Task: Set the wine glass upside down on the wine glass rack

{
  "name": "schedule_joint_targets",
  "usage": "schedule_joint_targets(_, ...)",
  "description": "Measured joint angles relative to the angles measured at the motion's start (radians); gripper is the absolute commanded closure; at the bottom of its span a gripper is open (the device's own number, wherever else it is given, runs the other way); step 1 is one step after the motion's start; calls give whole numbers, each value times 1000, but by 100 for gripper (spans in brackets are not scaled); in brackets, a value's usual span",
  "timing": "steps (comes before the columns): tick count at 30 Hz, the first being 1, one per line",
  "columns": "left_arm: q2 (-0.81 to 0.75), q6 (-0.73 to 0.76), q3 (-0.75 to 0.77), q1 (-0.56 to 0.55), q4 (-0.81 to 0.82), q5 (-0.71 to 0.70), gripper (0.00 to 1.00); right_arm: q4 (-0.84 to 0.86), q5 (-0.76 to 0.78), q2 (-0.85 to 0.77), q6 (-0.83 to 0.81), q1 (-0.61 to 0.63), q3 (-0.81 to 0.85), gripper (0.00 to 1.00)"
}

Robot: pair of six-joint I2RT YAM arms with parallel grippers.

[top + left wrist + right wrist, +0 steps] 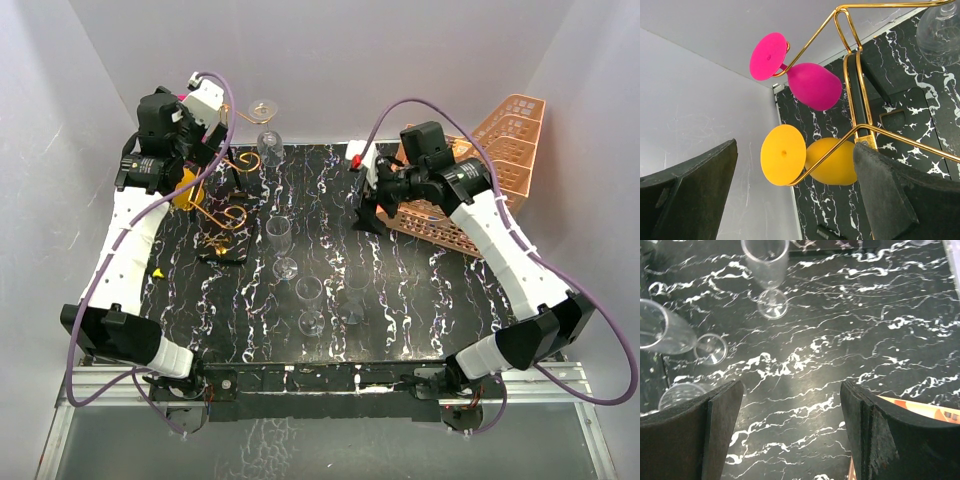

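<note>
Three clear glasses (311,300) stand upright on the mat (420,300); the wine glass (279,236) closest to the rack (228,210) is my pick; stem vertical, foot down, so it'll need a full flip. Pink glass (812,85), yellow glass (832,162) and a clear hung glass (268,148) are already on the rack. Left gripper (795,170) is up by the rack, fingers apart, empty; right gripper (791,390) is over the mat, fingers apart too, empty. The wine glass sits between them; right looks nearer, but the rack's on left's side.
</note>
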Motion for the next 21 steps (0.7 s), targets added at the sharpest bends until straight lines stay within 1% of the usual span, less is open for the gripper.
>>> schedule_joint_targets(5, 0, -5, 5, 6, 1, -3, 3, -83, -6, -10, -80, 41, -45, 15)
schedule_joint_targets(11, 1, -4, 5, 23, 2, -4, 3, -134, -14, -29, -108, 56, -125, 18)
schedule_joint_targets(14, 3, -5, 5, 29, 5, -6, 3, -117, -13, -32, -93, 72, -143, 24)
schedule_joint_targets(17, 10, -8, 5, 34, 9, -6, 3, -76, 1, -19, -50, 110, -146, 28)
schedule_joint_targets(21, 14, -8, 5, 35, 10, -10, 3, 6, 66, 53, 26, 187, -111, 34)
